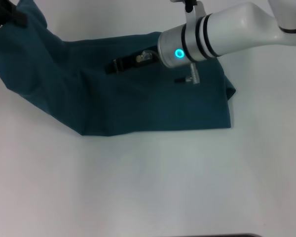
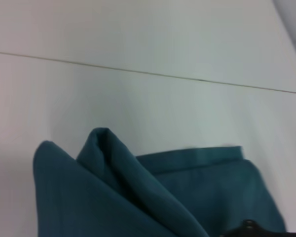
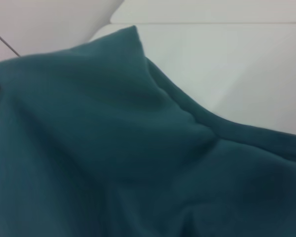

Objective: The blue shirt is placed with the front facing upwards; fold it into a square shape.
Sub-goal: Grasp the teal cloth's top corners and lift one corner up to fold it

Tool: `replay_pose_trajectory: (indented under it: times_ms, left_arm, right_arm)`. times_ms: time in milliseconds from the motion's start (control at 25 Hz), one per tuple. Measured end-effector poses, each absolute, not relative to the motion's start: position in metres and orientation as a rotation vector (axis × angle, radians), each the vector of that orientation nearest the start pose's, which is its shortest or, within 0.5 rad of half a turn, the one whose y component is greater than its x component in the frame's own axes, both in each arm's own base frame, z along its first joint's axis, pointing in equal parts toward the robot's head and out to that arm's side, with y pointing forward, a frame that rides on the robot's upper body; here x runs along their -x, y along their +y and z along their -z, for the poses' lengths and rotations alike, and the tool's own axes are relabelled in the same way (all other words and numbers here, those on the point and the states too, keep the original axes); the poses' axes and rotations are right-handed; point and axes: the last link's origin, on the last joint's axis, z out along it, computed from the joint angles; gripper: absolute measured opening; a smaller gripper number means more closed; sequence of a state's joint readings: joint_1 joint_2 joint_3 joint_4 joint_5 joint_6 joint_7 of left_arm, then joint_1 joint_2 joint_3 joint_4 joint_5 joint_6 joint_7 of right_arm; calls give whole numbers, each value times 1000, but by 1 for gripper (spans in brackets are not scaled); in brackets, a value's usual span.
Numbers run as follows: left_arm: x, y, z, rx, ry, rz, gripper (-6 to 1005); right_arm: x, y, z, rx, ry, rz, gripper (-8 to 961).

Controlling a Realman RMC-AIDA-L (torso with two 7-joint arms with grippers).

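Note:
The blue shirt (image 1: 153,103) lies folded into a wide band across the far half of the white table. Its left end is lifted and slopes up to the far left corner, where my left gripper (image 1: 7,15) is shut on the cloth. My right arm reaches in from the far right, and my right gripper (image 1: 116,65) rests low over the shirt's far edge near the middle. In the left wrist view the shirt (image 2: 202,187) rises in a peaked fold. Wrinkled blue cloth (image 3: 113,148) fills the right wrist view. No lettering shows.
The white table (image 1: 148,187) stretches bare in front of the shirt. A thin seam (image 2: 138,71) crosses the surface behind the cloth in the left wrist view. The white right forearm with a cyan ring light (image 1: 179,53) hangs over the shirt's right part.

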State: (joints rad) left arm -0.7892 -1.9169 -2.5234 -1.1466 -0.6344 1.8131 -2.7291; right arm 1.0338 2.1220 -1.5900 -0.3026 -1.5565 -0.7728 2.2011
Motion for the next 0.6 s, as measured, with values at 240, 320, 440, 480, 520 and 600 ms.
replay_pose_trajectory:
  times_ms: [240, 320, 440, 480, 520, 600]
  left_arm:
    - [188, 386, -136, 2322, -1646, 212, 54]
    - [185, 385, -137, 2334, -1633, 222, 54]
    - [178, 384, -138, 2367, -1617, 254, 54]
    - [175, 384, -138, 2382, -1610, 266, 54]
    - [175, 384, -138, 2382, -1610, 266, 54]
    - [169, 383, -140, 2402, -1592, 290, 54]
  right_arm:
    - [-131, 404, 143, 2598, 1298, -299, 4]
    - [-130, 402, 145, 2601, 1298, -296, 4]
    - [-132, 401, 147, 2597, 1298, -291, 4]
    - [-134, 401, 147, 2586, 1301, -289, 5]
    - [-135, 401, 146, 2581, 1303, -289, 5]
    - [-138, 402, 146, 2567, 1309, -289, 5]
